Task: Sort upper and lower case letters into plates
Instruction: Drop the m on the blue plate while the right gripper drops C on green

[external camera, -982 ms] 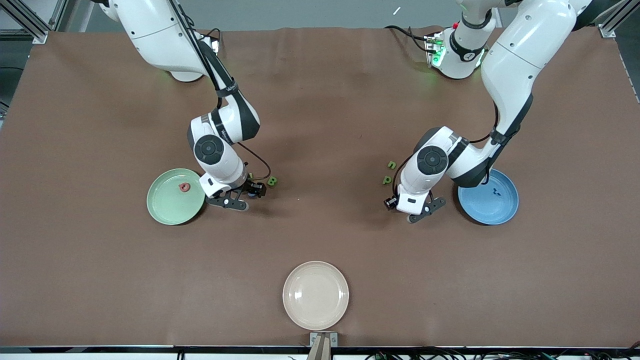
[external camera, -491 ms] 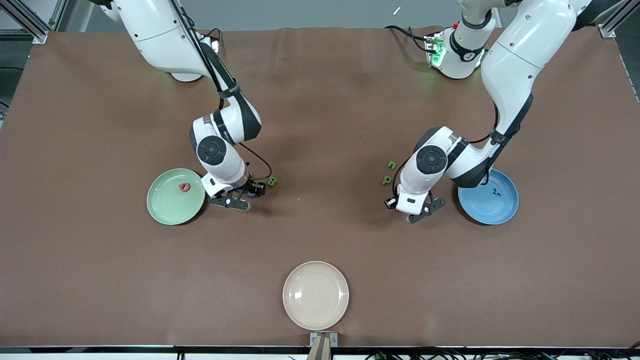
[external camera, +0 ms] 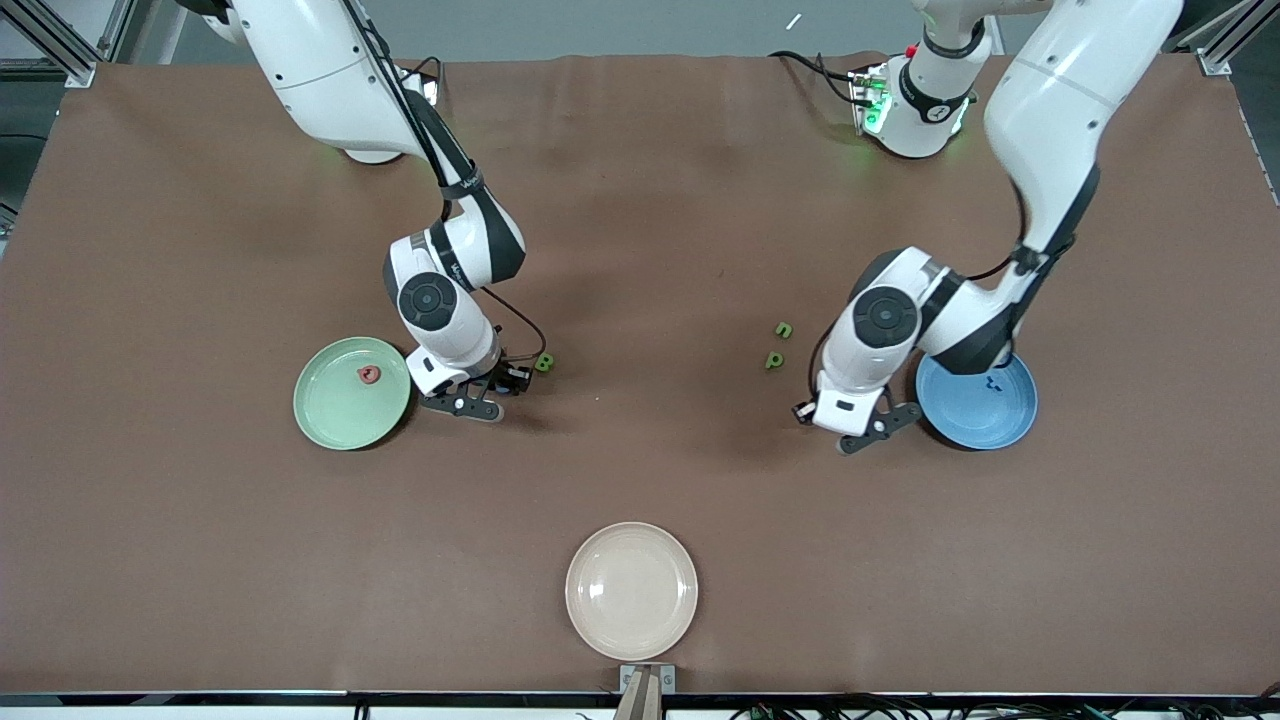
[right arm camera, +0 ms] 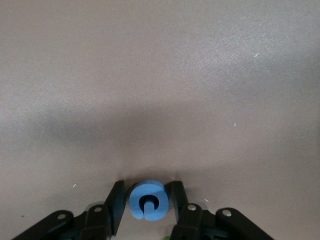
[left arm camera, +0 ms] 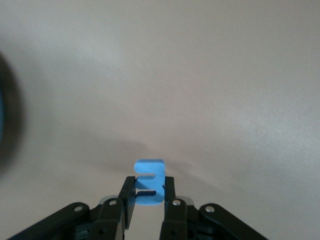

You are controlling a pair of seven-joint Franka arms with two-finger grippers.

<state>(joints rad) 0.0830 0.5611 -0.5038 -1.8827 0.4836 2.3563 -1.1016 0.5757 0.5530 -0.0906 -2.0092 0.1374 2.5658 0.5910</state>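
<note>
Left gripper (left arm camera: 148,192): we are seeing its jaws clamping a blue letter (left arm camera: 149,181) by one end, over the surface (external camera: 640,250) just beside the blue plate (external camera: 985,415).
Right gripper (right arm camera: 147,192): it is sitting low beside the green plate (external camera: 340,410), a round blue letter (right arm camera: 140,197) between its jaws; we cannot tell whether they are gripping.
Slip risk: we are judging the left hold shallow; a jolt could tip the letter out short of the plate.
Miss risk: the round letter could squirt sideways if the jaws meet it off-centre, knocking the green letter (external camera: 543,363) nearby.
</note>
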